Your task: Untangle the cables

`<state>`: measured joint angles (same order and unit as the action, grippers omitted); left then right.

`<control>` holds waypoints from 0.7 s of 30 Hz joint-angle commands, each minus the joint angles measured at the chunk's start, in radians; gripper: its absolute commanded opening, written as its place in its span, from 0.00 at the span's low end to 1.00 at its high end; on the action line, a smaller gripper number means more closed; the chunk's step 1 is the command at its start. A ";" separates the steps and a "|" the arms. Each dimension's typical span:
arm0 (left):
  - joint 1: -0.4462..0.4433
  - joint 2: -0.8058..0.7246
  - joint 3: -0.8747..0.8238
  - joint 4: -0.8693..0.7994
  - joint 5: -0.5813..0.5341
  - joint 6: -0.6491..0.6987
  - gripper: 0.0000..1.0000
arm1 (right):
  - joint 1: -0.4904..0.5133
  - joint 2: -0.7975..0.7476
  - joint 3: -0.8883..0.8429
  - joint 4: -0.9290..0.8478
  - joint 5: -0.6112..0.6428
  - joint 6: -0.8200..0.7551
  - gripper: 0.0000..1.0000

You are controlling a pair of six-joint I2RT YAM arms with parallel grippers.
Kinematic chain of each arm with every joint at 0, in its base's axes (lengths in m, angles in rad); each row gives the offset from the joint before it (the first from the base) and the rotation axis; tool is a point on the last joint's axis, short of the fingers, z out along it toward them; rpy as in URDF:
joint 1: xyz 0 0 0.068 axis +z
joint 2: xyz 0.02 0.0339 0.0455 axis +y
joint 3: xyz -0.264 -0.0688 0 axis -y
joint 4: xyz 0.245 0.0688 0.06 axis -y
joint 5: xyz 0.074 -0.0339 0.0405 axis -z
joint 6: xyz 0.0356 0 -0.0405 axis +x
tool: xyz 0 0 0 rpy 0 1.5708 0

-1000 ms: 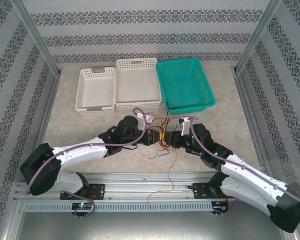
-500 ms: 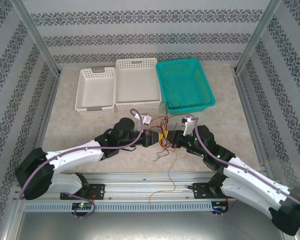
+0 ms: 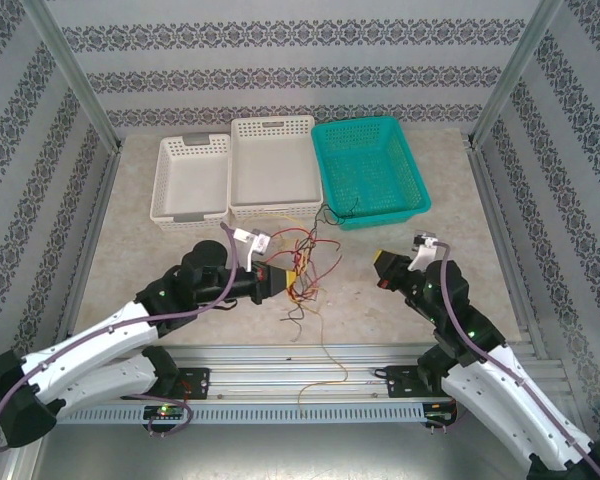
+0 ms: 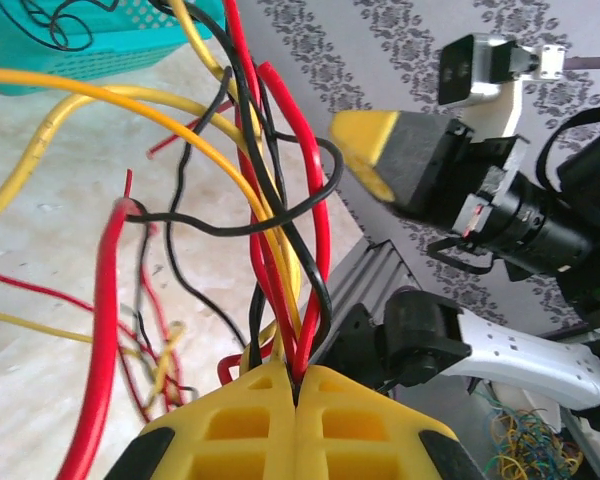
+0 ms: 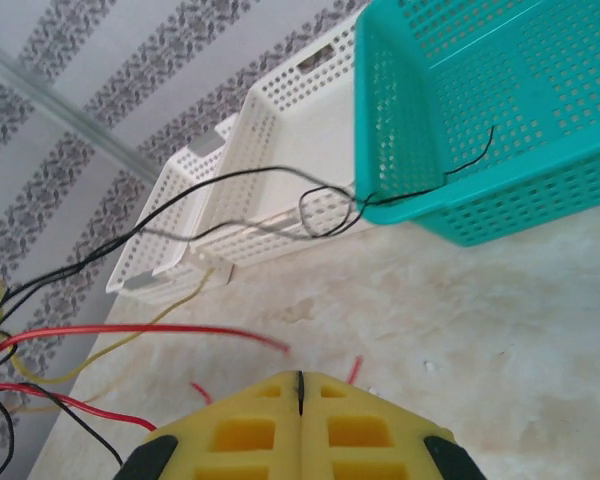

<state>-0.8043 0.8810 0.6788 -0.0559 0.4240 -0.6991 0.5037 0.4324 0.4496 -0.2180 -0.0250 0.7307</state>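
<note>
The table (image 3: 140, 255) bears two white baskets (image 3: 272, 165) and a teal basket (image 3: 365, 165) along its far edge. The left gripper (image 3: 280, 280) sits near the middle. Its yellow fingers (image 4: 240, 430) are pressed together on the cables (image 3: 302, 265), pinching a sheaf of red, yellow and black strands that rise from the tips and cross over one another. The right gripper (image 3: 382, 268) is well apart to the right, its fingers closed on nothing. The cables fan out loosely beside the left gripper. One black strand (image 5: 380, 200) loops up to the teal basket's near wall, and a yellow strand (image 3: 330, 360) trails over the near rail (image 3: 260, 352).
</note>
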 commanded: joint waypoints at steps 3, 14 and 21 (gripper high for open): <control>0.017 0.013 0.001 -0.025 0.034 0.022 0.00 | 0.006 0.090 -0.060 0.277 -0.306 0.082 0.00; 0.010 0.116 0.002 0.176 0.077 -0.041 0.00 | 0.229 0.405 -0.023 0.577 -0.327 0.091 0.56; -0.004 0.146 -0.008 0.222 0.080 -0.055 0.00 | 0.286 0.464 -0.032 0.683 -0.289 0.088 0.58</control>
<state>-0.7986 1.0225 0.6762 0.0624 0.4896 -0.7422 0.7635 0.9039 0.4156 0.3382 -0.3107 0.8146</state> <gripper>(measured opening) 0.045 0.580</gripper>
